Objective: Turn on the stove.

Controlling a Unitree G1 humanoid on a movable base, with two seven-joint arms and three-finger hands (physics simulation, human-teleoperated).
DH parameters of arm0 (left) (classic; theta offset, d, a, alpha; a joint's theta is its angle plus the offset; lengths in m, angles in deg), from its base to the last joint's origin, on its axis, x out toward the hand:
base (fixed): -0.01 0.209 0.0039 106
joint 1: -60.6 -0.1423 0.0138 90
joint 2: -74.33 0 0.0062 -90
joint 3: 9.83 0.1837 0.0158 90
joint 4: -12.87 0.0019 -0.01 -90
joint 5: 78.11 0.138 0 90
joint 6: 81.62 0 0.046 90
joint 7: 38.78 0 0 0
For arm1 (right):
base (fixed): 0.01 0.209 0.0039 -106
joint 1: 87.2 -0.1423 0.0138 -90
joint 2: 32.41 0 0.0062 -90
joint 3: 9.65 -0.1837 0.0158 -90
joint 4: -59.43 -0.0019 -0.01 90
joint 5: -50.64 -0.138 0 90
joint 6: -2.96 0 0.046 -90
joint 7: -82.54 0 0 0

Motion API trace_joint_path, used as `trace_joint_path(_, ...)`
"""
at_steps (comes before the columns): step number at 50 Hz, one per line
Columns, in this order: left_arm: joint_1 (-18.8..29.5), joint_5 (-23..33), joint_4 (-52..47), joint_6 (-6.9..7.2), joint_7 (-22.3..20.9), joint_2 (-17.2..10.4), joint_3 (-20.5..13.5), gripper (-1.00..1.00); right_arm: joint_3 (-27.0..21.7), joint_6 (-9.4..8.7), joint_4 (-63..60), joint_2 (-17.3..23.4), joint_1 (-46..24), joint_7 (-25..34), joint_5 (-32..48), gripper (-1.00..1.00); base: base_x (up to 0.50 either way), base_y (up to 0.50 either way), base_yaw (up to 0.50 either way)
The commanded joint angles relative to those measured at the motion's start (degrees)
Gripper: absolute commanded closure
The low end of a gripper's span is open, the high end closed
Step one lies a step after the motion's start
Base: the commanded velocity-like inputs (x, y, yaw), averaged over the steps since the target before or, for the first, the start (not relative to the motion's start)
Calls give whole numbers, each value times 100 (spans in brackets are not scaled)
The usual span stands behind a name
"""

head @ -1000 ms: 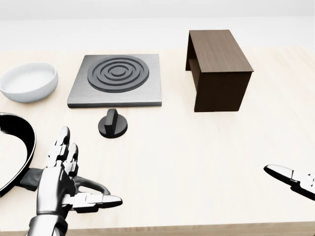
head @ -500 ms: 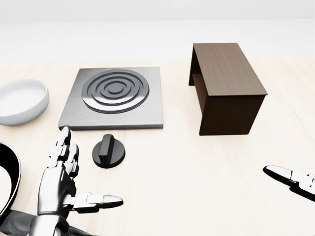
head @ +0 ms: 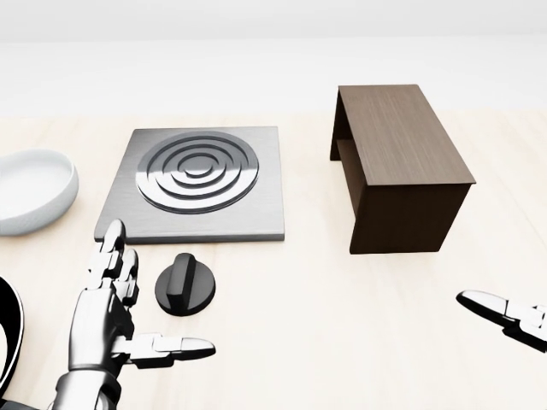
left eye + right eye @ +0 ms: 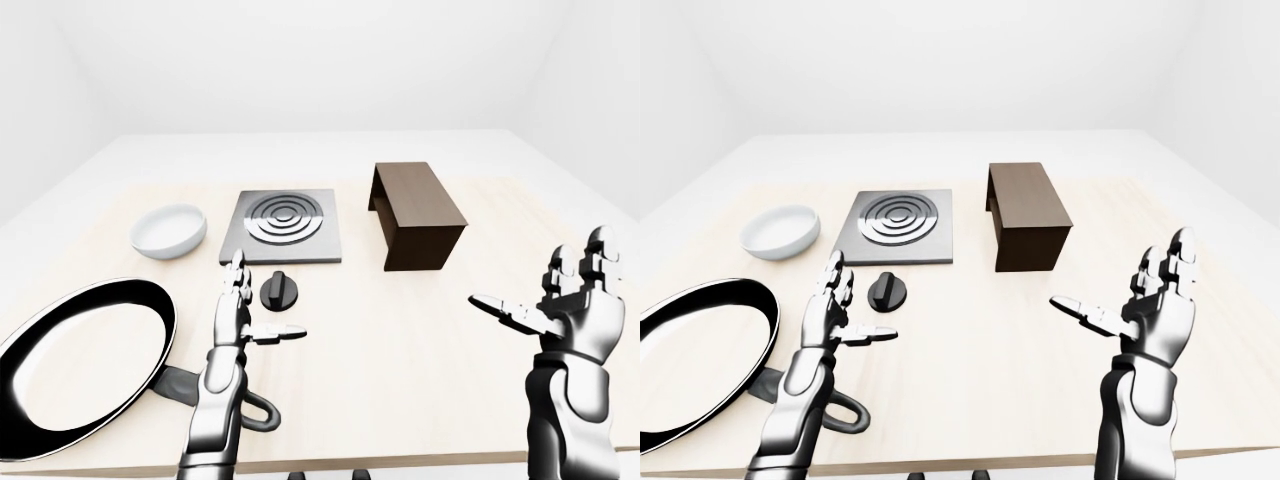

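Nearest, the left hand is spread wide at the head view's lower left, the single black stove knob just right of its fingers, apart. Right hand likewise splayed, empty. Farther up: one stove, one white bowl, one brown wooden stand; one frying pan beside the left hand.

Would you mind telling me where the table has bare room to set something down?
The widest bare patch lies between the knob, the wooden box and the right robot hand. It is crowded around the stove, bowl and pan.

left hand | right hand | glossy silver segmented fingers, dark joints | chrome forearms
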Motion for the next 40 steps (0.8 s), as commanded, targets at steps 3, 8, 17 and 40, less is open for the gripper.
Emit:
trace_joint_path(3,749,166,656,-109,193,-105,-115,-100,-23,0,-111,-57,79,29,-42,-100,0,0,0)
trace_joint_path(8,1268,277,1373,-317,403,-135,-123,-100,51,0,-54,-81,84,67,-42,-100,0,0,0)
trace_joint_path(17,1885,412,2748,-551,607,-162,-86,-100,79,0,-37,-78,92,89,-58,-100,0,0,0)
trace_joint_path(40,2151,625,4513,-551,712,-150,-29,-100,193,0,64,-62,51,125,-6,-100,0,0,0)
